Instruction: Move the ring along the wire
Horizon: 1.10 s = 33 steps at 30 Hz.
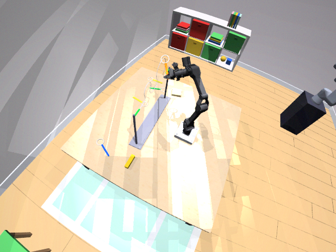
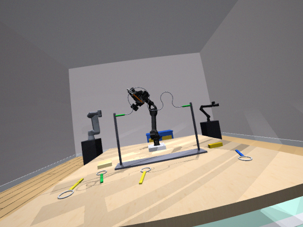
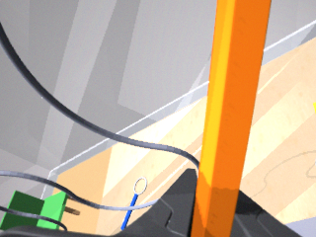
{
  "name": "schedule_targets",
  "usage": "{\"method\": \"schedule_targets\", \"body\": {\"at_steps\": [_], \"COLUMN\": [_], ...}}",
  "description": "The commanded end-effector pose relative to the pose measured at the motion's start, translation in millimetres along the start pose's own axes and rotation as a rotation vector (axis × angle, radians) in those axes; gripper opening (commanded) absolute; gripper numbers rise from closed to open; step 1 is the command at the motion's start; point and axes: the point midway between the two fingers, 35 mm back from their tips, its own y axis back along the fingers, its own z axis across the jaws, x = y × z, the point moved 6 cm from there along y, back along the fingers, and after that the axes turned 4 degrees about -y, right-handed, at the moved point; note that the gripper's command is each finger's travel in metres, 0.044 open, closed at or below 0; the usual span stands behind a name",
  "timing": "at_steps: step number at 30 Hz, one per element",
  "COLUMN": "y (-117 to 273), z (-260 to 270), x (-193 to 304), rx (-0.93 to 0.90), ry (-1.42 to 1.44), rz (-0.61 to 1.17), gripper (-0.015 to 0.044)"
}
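Observation:
My gripper [image 1: 166,75] [image 2: 140,99] [image 3: 199,178] is shut on the orange handle [image 1: 166,66] [image 2: 136,96] [image 3: 235,99], high above the table. The ring [image 1: 161,59] rises from the handle and sits at the wire's tall loop, on the side of the post [image 2: 117,139]. The wire [image 2: 166,91] [image 3: 74,117] seems to pass through it; exact clearance is unclear. The ring is out of the wrist view. One green part [image 2: 120,115] is below the gripper; the other green part [image 1: 137,112] [image 2: 186,105] joins the far post [image 1: 135,130] [image 2: 194,126].
A grey base [image 1: 149,122] [image 2: 159,160] carries the posts. Loose rings with a blue handle [image 1: 105,150] [image 2: 239,152] [image 3: 129,212], a green handle [image 1: 155,88] [image 2: 101,178] and yellow handles lie on the table, with a cream block [image 1: 176,93] [image 2: 104,164] and a yellow block [image 1: 129,160] [image 2: 215,145].

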Motion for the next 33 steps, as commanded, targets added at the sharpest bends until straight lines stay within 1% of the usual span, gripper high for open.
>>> {"method": "schedule_targets", "body": {"at_steps": [1,33], "y": [1.1,-0.7], "z": [1.7,-0.4], "x": [0.3,2.9], "rx": [0.021,0.216], "ry": [0.05,0.391], "rz": [-0.013,-0.076], "gripper": [-0.015,-0.015]}}
